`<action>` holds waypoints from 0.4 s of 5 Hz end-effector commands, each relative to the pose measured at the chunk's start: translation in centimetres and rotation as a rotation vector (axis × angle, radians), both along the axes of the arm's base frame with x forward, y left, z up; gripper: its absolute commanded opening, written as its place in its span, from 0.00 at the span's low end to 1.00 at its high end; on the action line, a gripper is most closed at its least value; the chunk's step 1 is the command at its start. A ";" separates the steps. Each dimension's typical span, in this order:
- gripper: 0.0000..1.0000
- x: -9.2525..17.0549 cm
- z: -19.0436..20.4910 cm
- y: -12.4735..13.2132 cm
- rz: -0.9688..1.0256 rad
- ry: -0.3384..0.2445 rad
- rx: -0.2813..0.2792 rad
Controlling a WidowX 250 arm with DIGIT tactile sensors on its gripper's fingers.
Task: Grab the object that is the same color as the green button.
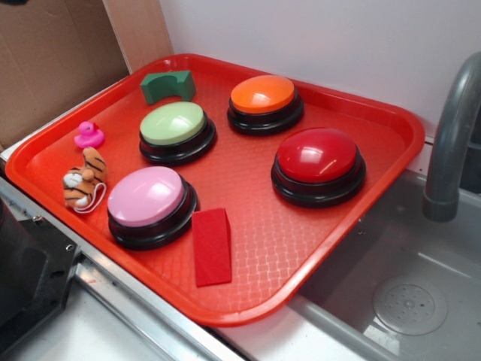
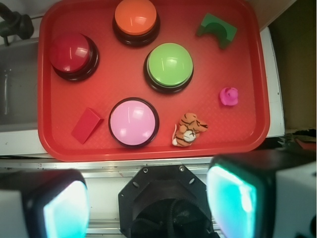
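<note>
The object, a small dark green block (image 1: 167, 85) with an arch cut-out, lies at the far left corner of the red tray (image 1: 376, 128); in the wrist view the green block (image 2: 217, 29) is at the tray's upper right. The pale-green dome button (image 1: 173, 129) on its black base sits just in front of it, and shows as the green button (image 2: 169, 66) near the tray's middle in the wrist view. My gripper (image 2: 148, 206) hangs high above the tray's near edge, open, with nothing between its teal pads (image 2: 233, 198). It does not appear in the exterior view.
On the tray also stand an orange button (image 1: 264, 101), a red button (image 1: 319, 163) and a pink button (image 1: 149, 204). A flat red wedge (image 1: 212, 246), a pink duck (image 1: 89, 135) and a tiger toy (image 1: 84, 180) lie near them. A sink (image 1: 409, 301) with a grey faucet (image 1: 451, 135) is at the right.
</note>
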State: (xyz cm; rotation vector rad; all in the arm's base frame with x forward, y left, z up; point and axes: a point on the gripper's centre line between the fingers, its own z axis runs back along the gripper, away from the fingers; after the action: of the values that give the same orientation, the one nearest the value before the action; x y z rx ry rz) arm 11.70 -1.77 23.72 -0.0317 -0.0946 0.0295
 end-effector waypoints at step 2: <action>1.00 5.0 -1.9 2.6 -0.064 -0.120 0.193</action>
State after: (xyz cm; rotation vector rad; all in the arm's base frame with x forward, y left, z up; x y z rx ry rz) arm 16.20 0.54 21.34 0.1389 -0.1763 -0.0404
